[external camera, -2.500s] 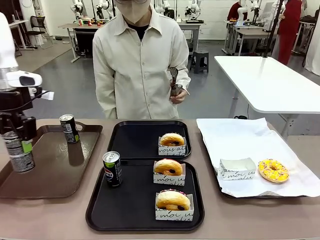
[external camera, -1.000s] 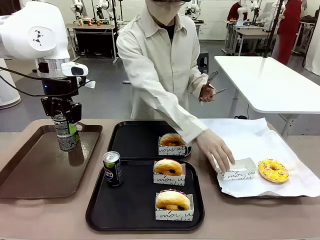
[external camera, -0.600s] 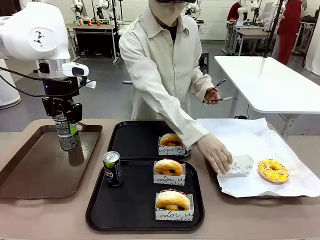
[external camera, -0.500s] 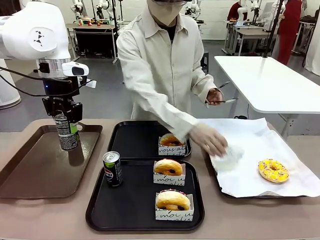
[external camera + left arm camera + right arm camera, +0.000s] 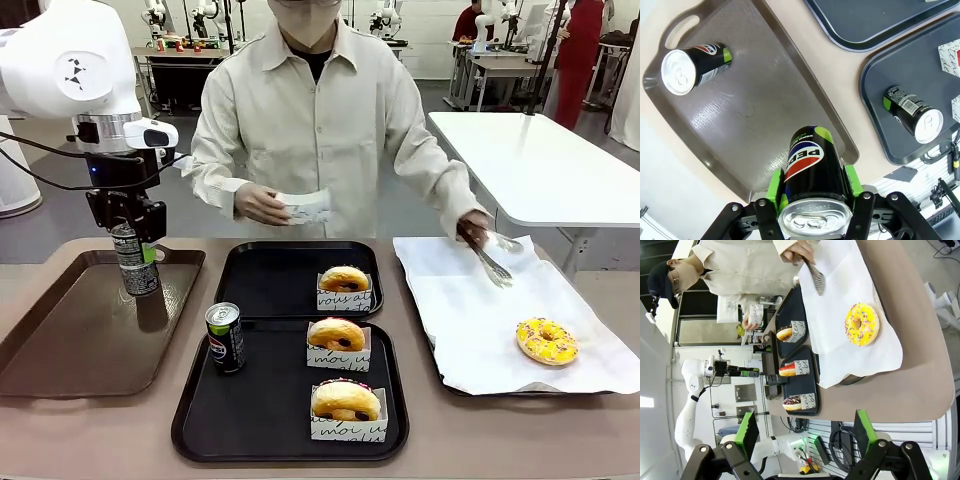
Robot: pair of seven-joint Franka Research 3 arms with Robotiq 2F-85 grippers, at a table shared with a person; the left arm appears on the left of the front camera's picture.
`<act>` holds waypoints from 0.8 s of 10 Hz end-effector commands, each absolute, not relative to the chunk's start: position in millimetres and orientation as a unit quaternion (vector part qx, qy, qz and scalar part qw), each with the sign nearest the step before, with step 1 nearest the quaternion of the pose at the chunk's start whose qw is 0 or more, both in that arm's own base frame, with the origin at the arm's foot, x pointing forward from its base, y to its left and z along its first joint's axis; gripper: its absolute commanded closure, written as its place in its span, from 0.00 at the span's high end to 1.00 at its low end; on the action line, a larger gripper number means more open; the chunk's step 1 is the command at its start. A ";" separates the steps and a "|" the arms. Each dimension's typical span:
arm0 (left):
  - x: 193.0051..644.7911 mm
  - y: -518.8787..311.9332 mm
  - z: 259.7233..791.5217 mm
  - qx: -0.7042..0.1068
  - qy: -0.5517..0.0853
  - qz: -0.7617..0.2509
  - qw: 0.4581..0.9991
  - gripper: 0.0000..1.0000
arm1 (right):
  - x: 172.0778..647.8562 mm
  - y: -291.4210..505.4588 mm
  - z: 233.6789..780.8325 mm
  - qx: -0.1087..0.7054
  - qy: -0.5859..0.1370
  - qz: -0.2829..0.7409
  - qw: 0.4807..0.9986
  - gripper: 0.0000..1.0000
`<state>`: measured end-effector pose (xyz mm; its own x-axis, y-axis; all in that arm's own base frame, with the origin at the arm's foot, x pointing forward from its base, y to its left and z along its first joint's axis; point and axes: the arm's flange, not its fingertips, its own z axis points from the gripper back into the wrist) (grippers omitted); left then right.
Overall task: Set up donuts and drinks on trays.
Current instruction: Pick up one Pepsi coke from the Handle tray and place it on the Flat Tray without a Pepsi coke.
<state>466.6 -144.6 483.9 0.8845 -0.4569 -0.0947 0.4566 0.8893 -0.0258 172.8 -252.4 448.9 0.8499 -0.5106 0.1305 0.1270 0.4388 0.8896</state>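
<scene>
My left gripper [image 5: 133, 243] is shut on a dark Pepsi can [image 5: 136, 270], holding it upright above the far end of the brown tray [image 5: 70, 340]. In the left wrist view the green pads [image 5: 774, 186] clamp this can [image 5: 812, 165]. A second can [image 5: 692, 62] stands on the brown tray. Another Pepsi can [image 5: 225, 337] stands on the near black tray [image 5: 250, 410] beside two boxed donuts [image 5: 337, 342] [image 5: 346, 404]. The far black tray [image 5: 265, 280] holds one boxed donut [image 5: 344, 283]. My right gripper [image 5: 806, 435] is open, off the table's right end.
A yellow-iced donut [image 5: 547, 340] lies unboxed on the white-paper-lined tray [image 5: 470, 320]. The person at the far side holds an empty white box [image 5: 305, 207] at chest height in one hand and tongs [image 5: 490, 262] over the paper in the other.
The person lifted the empty box off the white paper to chest height and lowered the tongs over the paper. My left arm carried its can from the far left to above the brown tray's far end.
</scene>
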 end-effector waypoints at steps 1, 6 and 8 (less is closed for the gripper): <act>458.8 -151.9 488.8 0.001 0.019 -0.247 0.969 0.59 | 172.4 -253.5 449.3 0.500 -0.200 -0.186 0.822 1.00; 493.7 -215.2 493.6 0.021 -0.009 -0.279 0.960 0.59 | 172.4 -253.5 449.3 0.500 -0.200 -0.186 0.822 1.00; 508.3 -236.1 495.6 0.032 -0.016 -0.284 0.958 0.59 | 172.4 -253.5 449.3 0.500 -0.200 -0.186 0.822 1.00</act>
<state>495.0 -229.5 488.9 0.8317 -0.5551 0.0102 0.5546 0.8315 0.0332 172.8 -252.4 448.9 0.8499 -0.5105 0.1305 0.1270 0.4388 0.8896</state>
